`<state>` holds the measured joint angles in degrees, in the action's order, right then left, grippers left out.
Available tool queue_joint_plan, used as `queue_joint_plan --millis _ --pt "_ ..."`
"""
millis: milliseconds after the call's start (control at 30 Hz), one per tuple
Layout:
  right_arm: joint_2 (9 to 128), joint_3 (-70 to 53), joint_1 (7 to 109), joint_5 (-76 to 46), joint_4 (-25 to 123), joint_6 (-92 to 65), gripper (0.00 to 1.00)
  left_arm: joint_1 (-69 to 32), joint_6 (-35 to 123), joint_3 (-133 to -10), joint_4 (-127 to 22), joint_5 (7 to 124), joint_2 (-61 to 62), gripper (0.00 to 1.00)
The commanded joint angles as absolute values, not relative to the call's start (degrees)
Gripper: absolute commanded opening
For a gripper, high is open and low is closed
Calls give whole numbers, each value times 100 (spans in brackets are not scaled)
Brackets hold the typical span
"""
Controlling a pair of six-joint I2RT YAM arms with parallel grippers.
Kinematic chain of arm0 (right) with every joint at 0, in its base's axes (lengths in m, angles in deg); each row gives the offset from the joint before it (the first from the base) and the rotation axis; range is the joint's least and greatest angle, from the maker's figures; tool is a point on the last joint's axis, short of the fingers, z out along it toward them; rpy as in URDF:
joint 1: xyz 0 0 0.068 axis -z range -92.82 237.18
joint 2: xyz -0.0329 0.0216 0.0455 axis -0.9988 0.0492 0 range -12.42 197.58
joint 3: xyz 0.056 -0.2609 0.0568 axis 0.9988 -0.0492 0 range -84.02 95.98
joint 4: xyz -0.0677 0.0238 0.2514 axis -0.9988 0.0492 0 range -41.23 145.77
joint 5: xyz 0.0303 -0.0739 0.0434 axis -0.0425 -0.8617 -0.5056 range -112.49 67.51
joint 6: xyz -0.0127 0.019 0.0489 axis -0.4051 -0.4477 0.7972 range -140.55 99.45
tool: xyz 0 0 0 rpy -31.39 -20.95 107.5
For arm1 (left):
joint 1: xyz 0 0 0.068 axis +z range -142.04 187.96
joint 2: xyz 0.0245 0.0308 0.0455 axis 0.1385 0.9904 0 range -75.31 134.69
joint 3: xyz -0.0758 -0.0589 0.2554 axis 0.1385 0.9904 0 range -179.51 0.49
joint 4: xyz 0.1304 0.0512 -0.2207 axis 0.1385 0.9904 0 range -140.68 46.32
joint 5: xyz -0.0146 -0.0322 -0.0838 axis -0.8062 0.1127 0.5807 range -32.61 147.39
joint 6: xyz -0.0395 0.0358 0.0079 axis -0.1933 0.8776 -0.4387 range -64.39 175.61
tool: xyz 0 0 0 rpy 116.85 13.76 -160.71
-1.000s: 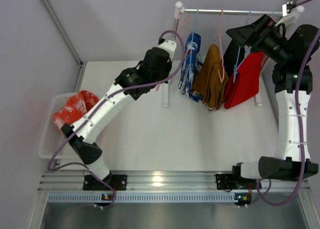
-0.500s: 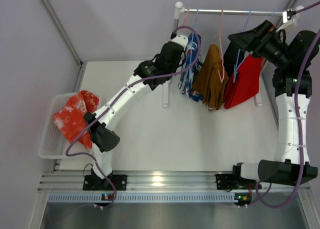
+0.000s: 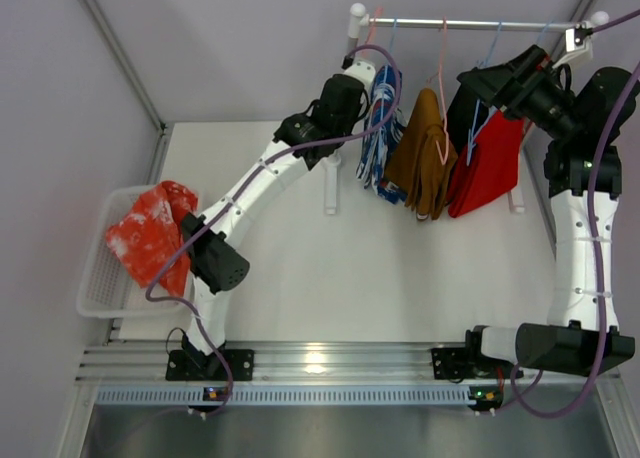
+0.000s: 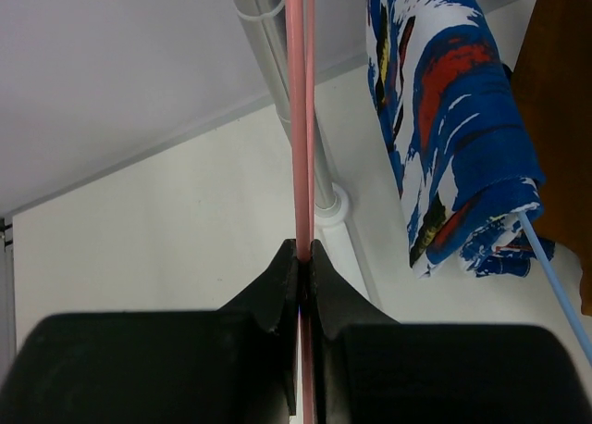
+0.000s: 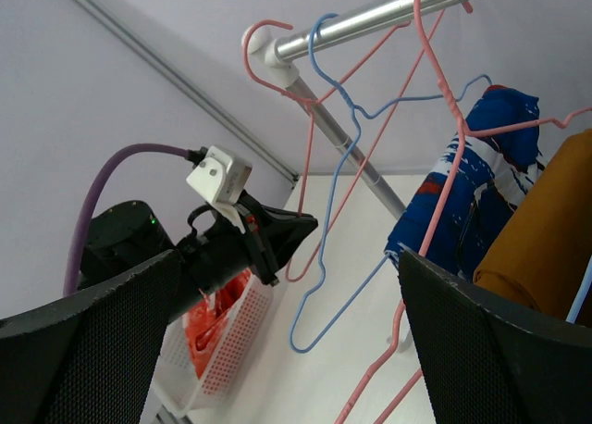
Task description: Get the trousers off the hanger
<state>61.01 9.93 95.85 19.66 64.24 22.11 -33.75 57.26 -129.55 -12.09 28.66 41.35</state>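
Observation:
The orange-red speckled trousers (image 3: 150, 228) lie bunched in the white basket (image 3: 93, 283) at the table's left, off the hanger; they also show in the right wrist view (image 5: 215, 318). The thin pink hanger (image 4: 298, 118) is bare and hooked over the left end of the rail (image 5: 303, 179). My left gripper (image 3: 358, 76) is shut on its wire (image 4: 302, 253) and appears in the right wrist view (image 5: 301, 228). My right gripper (image 3: 492, 73) is open and empty (image 5: 289, 290), up near the rail's right part beside the red garment.
On the rail (image 3: 470, 23) hang a blue patterned garment on a light blue hanger (image 5: 344, 202), brown trousers (image 3: 422, 158) on another pink hanger, and a plain red garment (image 3: 492, 163). The rail's left post (image 4: 324, 183) stands just behind my left gripper.
My left arm has stretched back and to the right, up to the rail's left end, with the pink hanger in its jaws. The right gripper has shifted slightly.

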Motion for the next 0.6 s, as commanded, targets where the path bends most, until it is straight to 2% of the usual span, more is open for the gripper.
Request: queue_joint_plan --millis 0,267,300,333,400,433,533,567 --pt "5921 924 9711 2049 5994 2287 99 -3221 5675 -13363 -1606 3058 4289 0" --pt "5965 923 9729 2084 5985 2305 99 -3080 5193 -13407 -1342 3295 4483 0" --pt "5974 906 9729 2084 5985 2305 100 -3071 5148 -13398 -1272 3330 4484 3" --pt "5965 906 9729 2084 5985 2287 100 -3062 5113 -13398 -1228 3383 4475 12" --pt "5965 897 9729 2093 5993 2278 100 -3054 5051 -13390 -1131 3454 4414 20" --pt "5965 897 9729 2101 6011 2252 100 -3054 5007 -13355 -1096 3558 4361 28" --pt "5939 889 9729 2110 6055 2156 100 -3054 4946 -13214 -1034 3787 4071 41" --pt "5912 880 9729 2119 6064 2147 99 -3054 4884 -13092 -999 3875 3983 49"
